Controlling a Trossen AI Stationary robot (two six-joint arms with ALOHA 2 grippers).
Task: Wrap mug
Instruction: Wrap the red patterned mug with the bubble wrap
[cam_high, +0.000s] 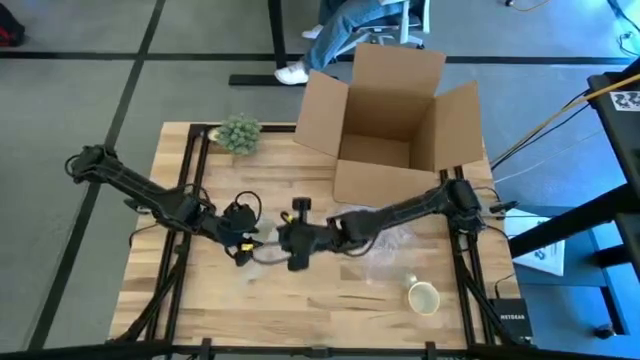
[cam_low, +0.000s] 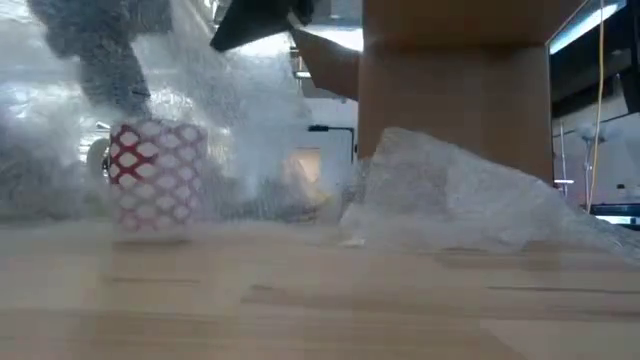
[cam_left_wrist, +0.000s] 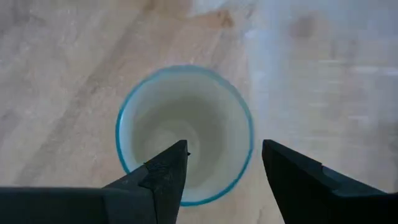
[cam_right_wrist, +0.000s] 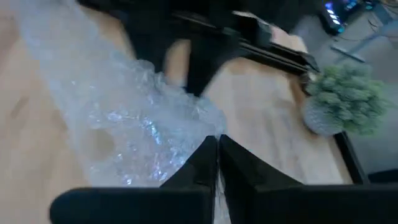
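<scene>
Bubble wrap (cam_right_wrist: 134, 134) lies near the cardboard box (cam_high: 390, 120) on the tabletop (cam_high: 330, 300), one edge pinched in the right claw (cam_right_wrist: 217, 152), we judge to draw the sheet over. The left claw (cam_left_wrist: 224, 168) hangs spread above a blue-rimmed mug (cam_left_wrist: 185, 134), one finger over its mouth, apparently to steady it.
</scene>
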